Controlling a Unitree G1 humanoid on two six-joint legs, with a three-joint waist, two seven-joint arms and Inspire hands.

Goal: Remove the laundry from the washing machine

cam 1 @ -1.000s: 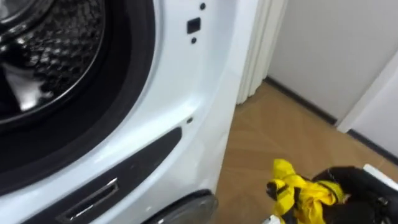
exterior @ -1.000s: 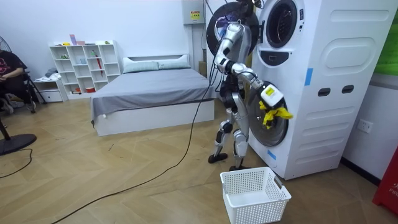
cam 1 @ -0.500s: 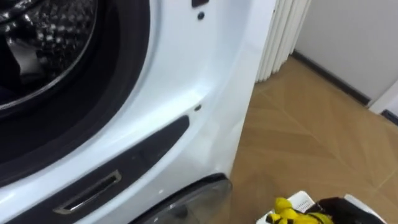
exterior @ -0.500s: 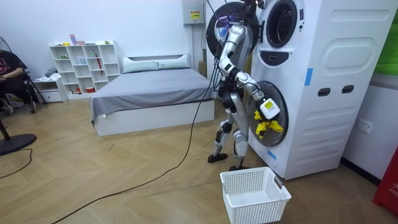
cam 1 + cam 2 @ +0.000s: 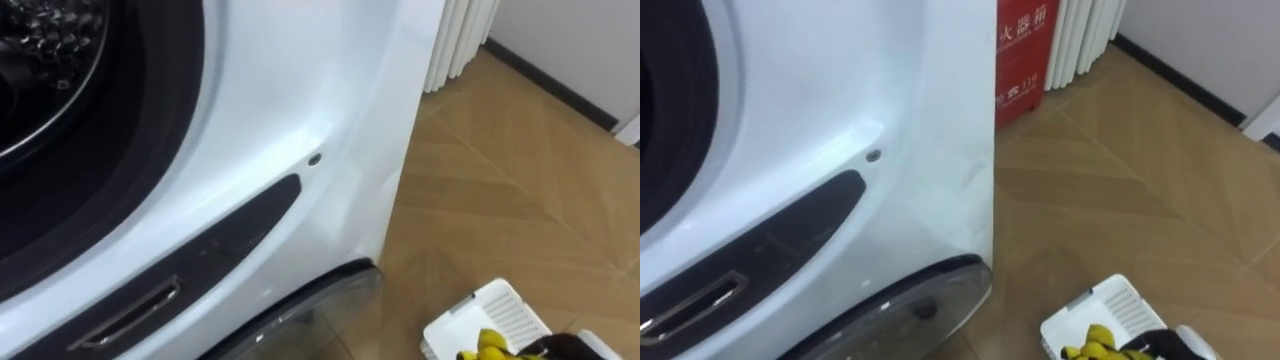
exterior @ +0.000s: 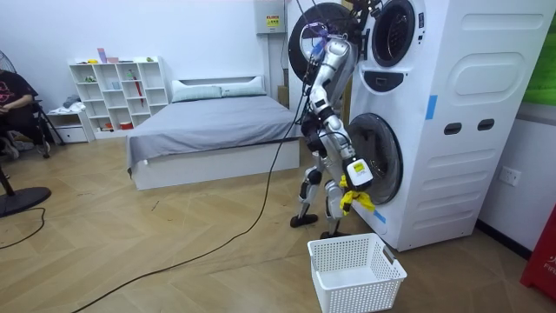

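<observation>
lowered since a second ago, the right hand (image 6: 356, 172) has dropped from beside the lower door of the white washing machine (image 6: 452, 113) toward the floor, clenched round the crumpled yellow cloth (image 6: 354, 201) dangling just under it. that suggests the garment is out, with the white plastic lattice basket (image 6: 356, 269) waiting below the hand. the cloth looks thin, limp and bunched. the left hand (image 6: 328, 43) is mostly hidden behind the body; its state i cannot tell.
</observation>
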